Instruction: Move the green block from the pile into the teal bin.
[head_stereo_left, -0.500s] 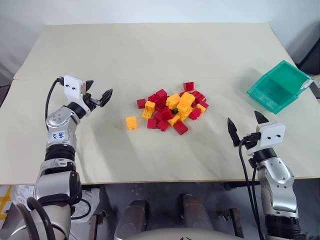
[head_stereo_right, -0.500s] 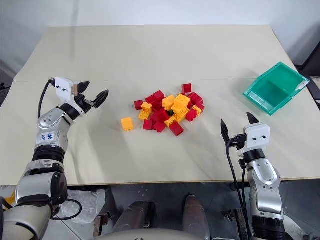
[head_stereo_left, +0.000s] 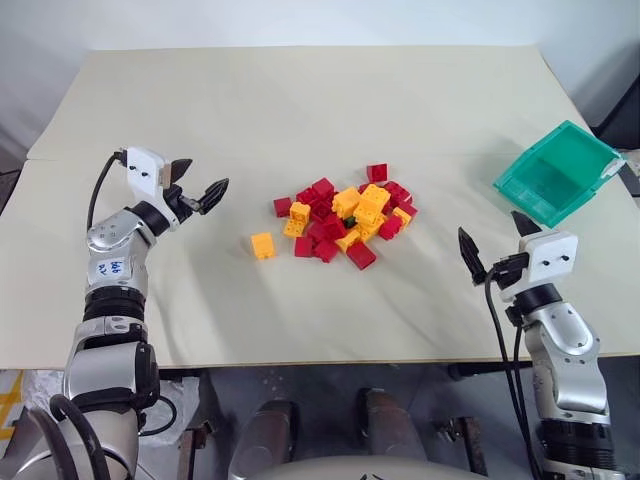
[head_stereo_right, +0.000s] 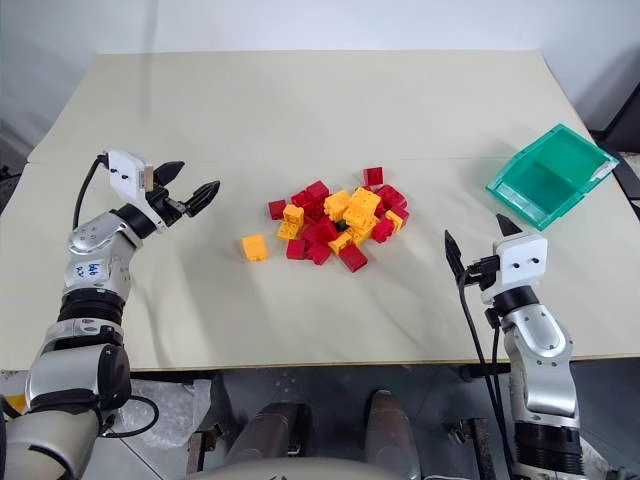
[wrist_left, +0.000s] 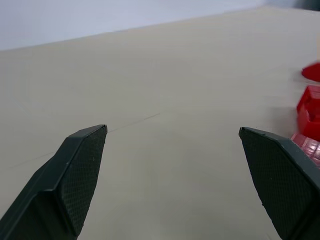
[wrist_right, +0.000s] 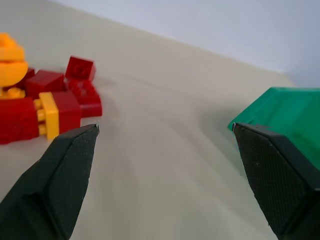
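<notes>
In the head views a pale beige table (head_stereo_left: 300, 110) takes up most of the frame, and the pile (head_stereo_left: 345, 222) of red and yellow-orange studded bricks sits at its middle. The green block (head_stereo_left: 351, 222) is barely visible: a small dark green speck deep in the heap, hemmed in by a yellow-orange brick above it and red bricks on the other sides, so most of it is covered. One red brick (head_stereo_left: 377, 172) lies just above the heap, apart from it, and a single yellow-orange brick (head_stereo_left: 263, 245) lies alone to the lower left of the heap. The teal bin (head_stereo_left: 557, 172) stands at the right edge of the frame, well apart from the pile, tilted, with nothing visible inside it. The left gripper (head_stereo_left: 198, 186) hangs at the left of the frame, above the table, pointing toward the pile with bare table between them; its two black fingers are spread apart and carry nothing. The right gripper (head_stereo_left: 497, 245) is at the lower right, below the bin and right of the pile, its fingers likewise spread wide and empty. In the right wrist view the gap between the fingers frames bare table, with red bricks on one side and a corner of the bin on the other.
</notes>
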